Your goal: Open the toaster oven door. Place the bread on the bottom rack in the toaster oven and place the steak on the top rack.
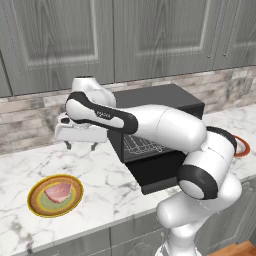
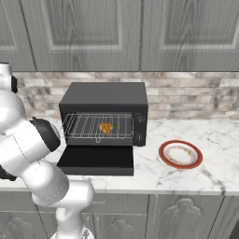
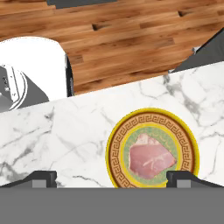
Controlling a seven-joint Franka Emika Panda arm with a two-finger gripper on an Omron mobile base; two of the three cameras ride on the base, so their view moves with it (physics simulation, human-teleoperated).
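Marble counter carries everything; black oven sits mid-counter with its door dropped flat, bread already on a wire rack inside, which rack unclear. Red-rimmed plate right of oven looks empty. Yellow plate lies near left on the counter, steak flat on it. Gripper hangs above the counter, jaws wide, holding nothing. Key relation: steak lies below and to the near left of gripper, well apart; in hand view steak sits off-centre toward one fingertip, long axis roughly across the jaws. Likely next: shift over, descend.
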